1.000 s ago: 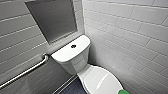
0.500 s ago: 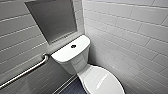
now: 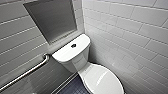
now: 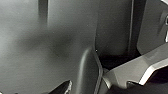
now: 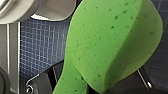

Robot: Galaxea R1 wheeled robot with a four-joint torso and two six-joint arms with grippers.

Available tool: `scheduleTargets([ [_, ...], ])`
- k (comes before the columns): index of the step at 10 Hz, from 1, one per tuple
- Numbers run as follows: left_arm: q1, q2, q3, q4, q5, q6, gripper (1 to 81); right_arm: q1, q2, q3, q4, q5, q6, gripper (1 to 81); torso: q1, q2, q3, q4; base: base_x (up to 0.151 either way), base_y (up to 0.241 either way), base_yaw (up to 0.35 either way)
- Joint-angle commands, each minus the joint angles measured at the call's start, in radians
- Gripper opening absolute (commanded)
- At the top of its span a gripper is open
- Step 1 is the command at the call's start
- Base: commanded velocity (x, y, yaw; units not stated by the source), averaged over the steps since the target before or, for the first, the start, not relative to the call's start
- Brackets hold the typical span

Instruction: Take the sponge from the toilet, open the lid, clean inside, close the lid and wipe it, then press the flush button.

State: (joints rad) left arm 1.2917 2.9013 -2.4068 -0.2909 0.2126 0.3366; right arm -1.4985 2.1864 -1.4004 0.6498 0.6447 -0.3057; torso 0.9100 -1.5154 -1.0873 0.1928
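Here the bright green, porous, rounded sponge (image 5: 110, 45) stands up from the right pincer (image 5: 91, 86), which is closed on its narrow lower end, above the blue tiled floor (image 5: 40, 50). The white oval plastic lid (image 3: 103, 78) lies down over the bowl, with the small dark round flush button (image 3: 73, 45) behind it on the white tank top (image 3: 62, 53).

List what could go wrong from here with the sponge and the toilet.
1. The sponge hangs in the right arm's jaws above the blue floor tiles; if the hold slips, it would likely fall to the floor.
2. The lid is shut, smooth and rounded, so lifting it may slip.
3. The toilet sits in a corner, near the tiled wall and the grab bar; an arm might knock either.
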Motion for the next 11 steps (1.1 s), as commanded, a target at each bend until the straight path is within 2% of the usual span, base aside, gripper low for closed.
scheduleTargets([
  [1,-0.008,-0.008,0.009,0.006,0.096,0.002,81.1,-0.101,0.118,-0.116,-0.093,-0.054,-0.004,1.0,-0.062,0.096,0.041,0.0,0.0,0.0,0.0],
  [2,-0.005,-0.008,0.008,0.006,0.096,0.002,81.1,-0.115,0.167,-0.179,-0.094,-0.06,-0.007,1.0,-0.084,0.13,0.09,-0.022,0.0,0.0,0.0],
  [4,-0.002,-0.013,0.008,0.006,0.096,0.002,81.1,-0.134,0.26,-0.306,-0.108,-0.074,-0.01,1.0,-0.12,0.188,0.135,-0.057,0.0,0.0,0.0],
  [5,-0.002,-0.014,0.008,0.006,0.096,0.002,81.1,-0.138,0.285,-0.348,-0.111,-0.088,-0.01,1.0,-0.142,0.222,0.168,-0.051,0.0,0.0,0.0],
  [8,0.001,-0.016,0.006,0.007,0.093,0.002,81.1,-0.136,0.367,-0.475,-0.134,-0.18,-0.01,1.0,-0.214,0.33,0.277,-0.069,0.0,0.0,0.0],
  [9,0.008,-0.016,-0.003,0.006,0.09,0.002,81.1,-0.138,0.397,-0.525,-0.133,-0.198,-0.01,1.0,-0.239,0.368,0.314,-0.054,0.0,0.0,0.0],
  [10,0.018,-0.006,-0.026,0.007,0.088,0.002,81.1,-0.142,0.436,-0.594,-0.133,-0.227,-0.01,1.0,-0.263,0.403,0.278,-0.059,0.0,0.0,0.0],
  [11,0.022,0.004,-0.06,0.007,0.088,0.004,81.1,-0.145,0.483,-0.676,-0.134,-0.256,-0.012,1.0,-0.285,0.437,0.285,-0.061,0.0,0.0,0.0],
])
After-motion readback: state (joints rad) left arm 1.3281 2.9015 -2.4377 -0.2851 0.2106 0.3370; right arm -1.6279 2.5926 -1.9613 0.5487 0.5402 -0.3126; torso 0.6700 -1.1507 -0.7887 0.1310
